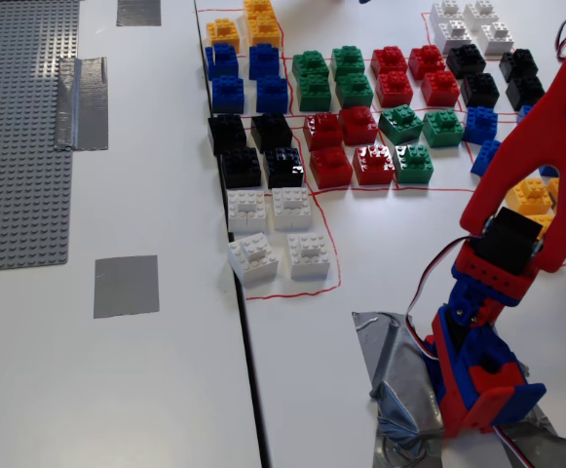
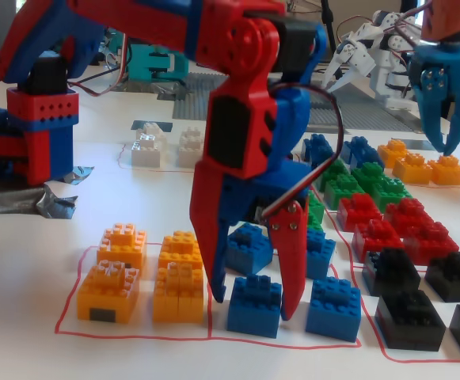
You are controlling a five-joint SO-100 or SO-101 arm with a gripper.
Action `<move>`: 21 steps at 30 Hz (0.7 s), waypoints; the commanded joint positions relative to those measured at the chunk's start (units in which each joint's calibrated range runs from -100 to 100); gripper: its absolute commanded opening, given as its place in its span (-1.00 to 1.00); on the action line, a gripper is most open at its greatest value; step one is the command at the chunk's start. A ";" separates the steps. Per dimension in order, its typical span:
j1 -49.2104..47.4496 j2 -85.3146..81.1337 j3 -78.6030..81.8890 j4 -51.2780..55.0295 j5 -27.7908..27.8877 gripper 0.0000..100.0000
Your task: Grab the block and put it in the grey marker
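Observation:
In a fixed view my red and blue gripper (image 2: pixel 253 307) stands open, pointing down. Its two fingers straddle the block (image 2: pixel 255 318), a blue studded brick at the front left of a blue group. The fingertips reach almost to the table on either side of it, and I cannot tell whether they touch it. The grey marker (image 1: pixel 126 286), a flat square of grey tape, lies on the left table in a fixed view, far from the arm's base (image 1: pixel 482 385). That view cuts the gripper off past its right edge.
Other blue bricks (image 2: pixel 332 307) and orange bricks (image 2: pixel 146 277) crowd close beside the block. Red, green, black and white bricks (image 1: pixel 360 127) fill outlined fields. A grey studded baseplate (image 1: pixel 19 127) and a tall tape strip (image 1: pixel 81 102) lie left. Another robot's blue claw (image 2: pixel 443 87) hangs at back right.

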 commanded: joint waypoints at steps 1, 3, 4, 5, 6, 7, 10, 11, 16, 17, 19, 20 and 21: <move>-0.96 -2.40 -4.72 -0.69 -0.49 -0.60; -1.15 -2.15 -4.72 -0.69 -0.20 -0.66; -1.25 -1.99 -4.63 -0.69 0.20 -0.73; -1.35 -1.91 -4.63 -0.78 0.49 -0.78; -1.55 -1.91 -4.63 -0.94 0.83 -0.86; -1.65 -1.91 -4.63 -0.94 1.17 -0.90; -2.14 -2.15 -4.63 -0.69 1.61 -1.00; -2.23 -2.40 -4.63 -0.29 1.61 -1.00; -2.72 -5.62 -3.09 0.93 0.59 -1.00; -2.82 -6.86 -2.18 1.09 0.29 -1.00; -2.92 -9.91 0.82 1.09 -0.34 -1.00; -3.02 -11.56 2.63 1.33 -0.63 -1.00; -3.12 -13.46 4.81 1.58 -0.88 -1.00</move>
